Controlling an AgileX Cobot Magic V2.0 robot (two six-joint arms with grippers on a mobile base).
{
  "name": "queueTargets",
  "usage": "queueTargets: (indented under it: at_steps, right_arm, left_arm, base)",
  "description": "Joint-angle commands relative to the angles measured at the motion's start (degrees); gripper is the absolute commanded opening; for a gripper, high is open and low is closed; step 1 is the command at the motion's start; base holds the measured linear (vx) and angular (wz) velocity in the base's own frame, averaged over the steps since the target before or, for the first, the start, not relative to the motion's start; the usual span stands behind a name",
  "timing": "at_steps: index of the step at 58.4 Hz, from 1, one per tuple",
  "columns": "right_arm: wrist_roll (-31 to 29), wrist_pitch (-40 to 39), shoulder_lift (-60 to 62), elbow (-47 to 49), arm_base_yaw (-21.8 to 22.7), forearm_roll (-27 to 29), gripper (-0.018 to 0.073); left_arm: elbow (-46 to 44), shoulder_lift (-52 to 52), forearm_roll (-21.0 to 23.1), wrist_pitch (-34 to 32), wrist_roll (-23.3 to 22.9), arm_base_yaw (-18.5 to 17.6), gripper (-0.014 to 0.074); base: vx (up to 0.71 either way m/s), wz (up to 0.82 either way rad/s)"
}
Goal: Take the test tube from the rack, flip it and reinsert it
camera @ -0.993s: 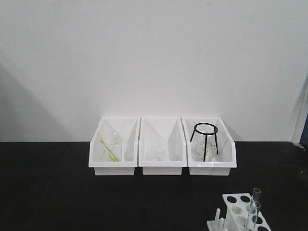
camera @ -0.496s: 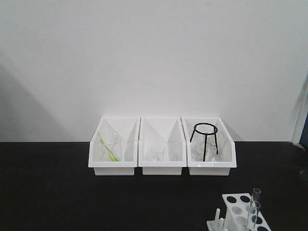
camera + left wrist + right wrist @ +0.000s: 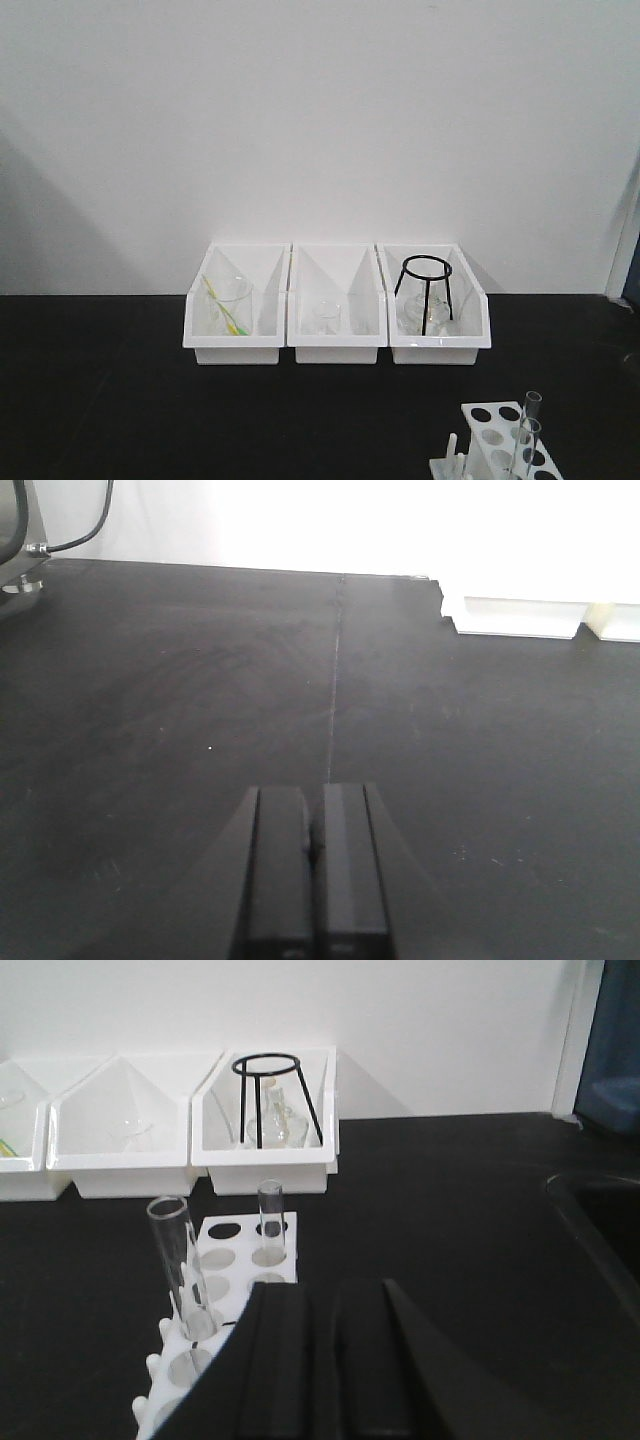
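The white rack [image 3: 235, 1260] stands on the black table, at the bottom right of the front view [image 3: 495, 440]. Two clear test tubes stand upright in it: a near one [image 3: 180, 1265] at the rack's left side and a far one [image 3: 270, 1222] in the back row. Both show in the front view, the taller-looking one [image 3: 531, 420] and the one beside it [image 3: 521, 448]. My right gripper [image 3: 325, 1305] is shut and empty, low, just behind the rack's right edge and apart from both tubes. My left gripper [image 3: 315, 810] is shut and empty over bare table.
Three white bins stand in a row at the back: the left one [image 3: 236, 350] holds a beaker with a green-yellow stick, the middle one [image 3: 337, 352] a small glass, the right one [image 3: 440, 352] a black wire stand over glassware. A metal fitting [image 3: 20, 550] is at the far left.
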State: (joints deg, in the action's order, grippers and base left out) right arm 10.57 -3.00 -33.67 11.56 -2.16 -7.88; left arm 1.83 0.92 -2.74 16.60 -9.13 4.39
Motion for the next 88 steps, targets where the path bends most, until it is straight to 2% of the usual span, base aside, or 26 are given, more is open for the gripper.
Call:
queueTargets:
  at_steps: [1,7,13,22,28,33,51,63,71,76,88]
  right_arm:
    - [0.1,-6.9,-2.8,2.0,0.3,-0.3,0.0358]
    - [0.1,-9.4,-6.7,2.0,0.3,-0.3,0.0487]
    - [0.1,-15.0,-12.1,2.0,0.3,-2.7,0.0542]
    - [2.1,-28.1,-22.0,2.0,0.3,-10.9,0.0543]
    - [3.3,-37.8,-28.5,2.0,0.3,-13.7,0.0543]
    - [5.1,-42.0,-33.4,2.0,0.3,-15.5,0.0543]
    - [4.8,-50.2,-48.9,6.9,0.3,-17.2,0.053]
    - [5.3,-50.7,-55.9,11.8,0.3,-18.1,0.0529]
    - [5.3,-51.2,-57.8,12.1,0.3,-18.5,0.0484]
    - [5.3,-52.3,-58.3,12.1,0.3,-18.5,0.0417]
    - [5.3,-56.7,-58.3,12.1,0.3,-18.5,0.017]
  left_arm:
    - [0.0,0.6,0.2,-5.0,0.0,-0.4,-0.0006]
    - [0.0,0.6,0.2,-5.0,0.0,-0.4,-0.0006]
    - [0.0,0.6,0.2,-5.0,0.0,-0.4,-0.0006]
    - [0.0,0.6,0.2,-5.0,0.0,-0.4,-0.0006]
    - [0.0,0.6,0.2,-5.0,0.0,-0.4,-0.0006]
    - [0.0,0.6,0.2,-5.0,0.0,-0.4,-0.0006]
    - [0.0,0.6,0.2,-5.0,0.0,-0.4,-0.0006]
    - [0.0,0.6,0.2,-5.0,0.0,-0.4,-0.0006]
    - [0.0,0.6,0.2,-5.0,0.0,-0.4,-0.0006]
    - [0.0,0.6,0.2,-5.0,0.0,-0.4,-0.0006]
    - [0.0,0.6,0.2,-5.0,0.0,-0.4,-0.0006]
  base:
    - [0.0,0.0]
    - [0.0,0.0]
    - [0.0,0.0]
    - [0.0,0.0]
    - [0.0,0.0]
    - [0.0,0.0]
    - [0.0,0.0]
    - [0.0,0.0]
    - [0.0,0.0]
    - [0.0,0.0]
    - [0.0,0.0]
